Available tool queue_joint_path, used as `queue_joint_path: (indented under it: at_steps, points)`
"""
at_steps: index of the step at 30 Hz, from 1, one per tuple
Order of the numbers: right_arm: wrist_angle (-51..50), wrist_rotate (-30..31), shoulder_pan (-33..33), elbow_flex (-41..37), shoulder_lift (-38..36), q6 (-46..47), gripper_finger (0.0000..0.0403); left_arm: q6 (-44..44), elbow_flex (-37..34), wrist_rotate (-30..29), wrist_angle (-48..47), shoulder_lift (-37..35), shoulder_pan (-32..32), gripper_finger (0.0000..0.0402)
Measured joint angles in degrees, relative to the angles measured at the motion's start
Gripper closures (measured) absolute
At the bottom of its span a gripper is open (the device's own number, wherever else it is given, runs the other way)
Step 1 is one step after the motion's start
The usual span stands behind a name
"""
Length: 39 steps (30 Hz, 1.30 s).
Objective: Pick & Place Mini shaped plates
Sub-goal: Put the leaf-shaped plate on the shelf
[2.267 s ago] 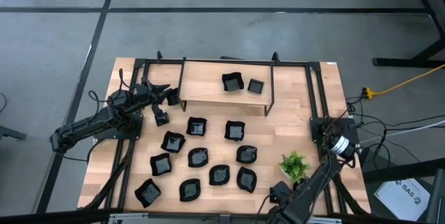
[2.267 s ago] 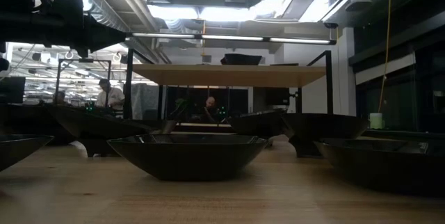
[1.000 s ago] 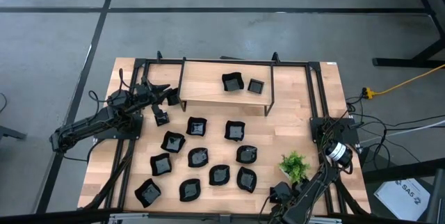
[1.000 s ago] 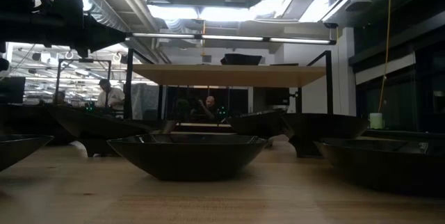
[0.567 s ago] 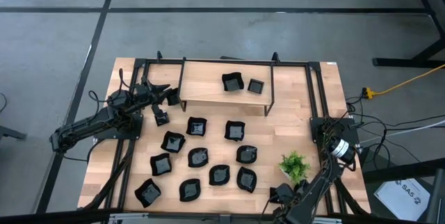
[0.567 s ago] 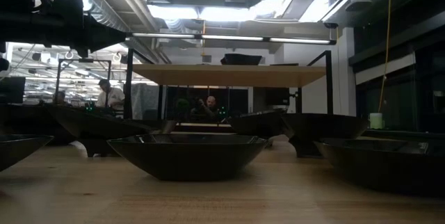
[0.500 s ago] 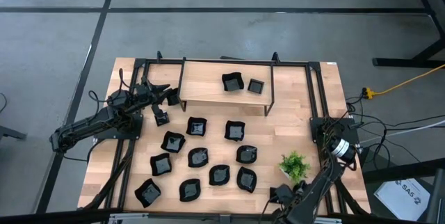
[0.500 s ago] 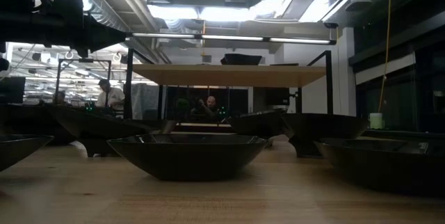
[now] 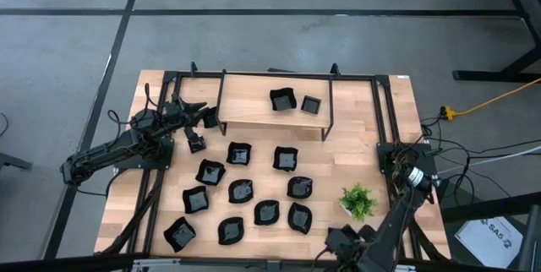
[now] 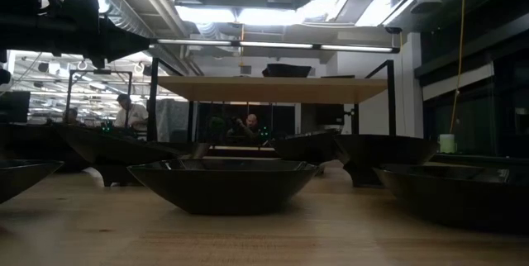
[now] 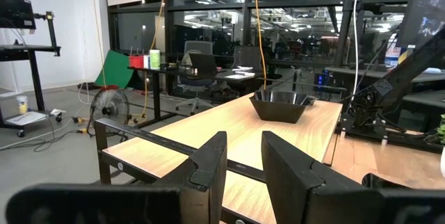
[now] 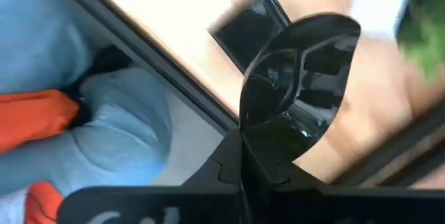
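Note:
Several glossy black mini plates (image 9: 242, 191) lie on the wooden table, each resting on its base; two more (image 9: 281, 100) stand on a raised wooden shelf (image 9: 254, 122) at the back. My right gripper (image 9: 338, 238) is at the near edge, right of the middle, shut on one plate (image 12: 299, 71). My left gripper (image 11: 240, 161) hovers open and empty by the shelf's left end, pointing along the shelf top toward a plate (image 11: 281, 104). My right gripper pinches the plate by its rim (image 12: 268, 137), at the edge nearest the fingers, between its two shut fingers (image 12: 257, 172). The plate sticks out beyond the fingertips, with its hollow side toward the wrist camera.
A small green plant (image 9: 357, 200) stands just beyond my right gripper. A black metal frame (image 9: 376, 111) borders the table and carries the shelf. Someone in blue and orange clothing (image 12: 104, 133) is close to the table's near edge. Bare wood (image 9: 355, 141) lies right of the plates.
My right arm has drawn a little toward the table's near edge, and its gripper has shut on the plate.

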Motion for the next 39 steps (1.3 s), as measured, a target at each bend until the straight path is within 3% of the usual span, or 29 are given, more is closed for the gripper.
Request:
queue_joint_path:
  at_steps: [10,25,39]
  points:
    - [-0.1,9.5,-6.7,6.6,0.0,-25.5,0.0402,0.0,0.0,0.0,0.0,0.0,0.0,0.0315]
    - [0.1,9.6,-24.5,9.7,0.0,-73.7,0.0403,0.0,0.0,0.0,0.0,0.0,0.0,0.0315]
    - [1.0,11.9,-39.6,9.7,-0.1,-99.6,0.0403,0.0,0.0,0.0,0.0,0.0,0.0,0.0315]
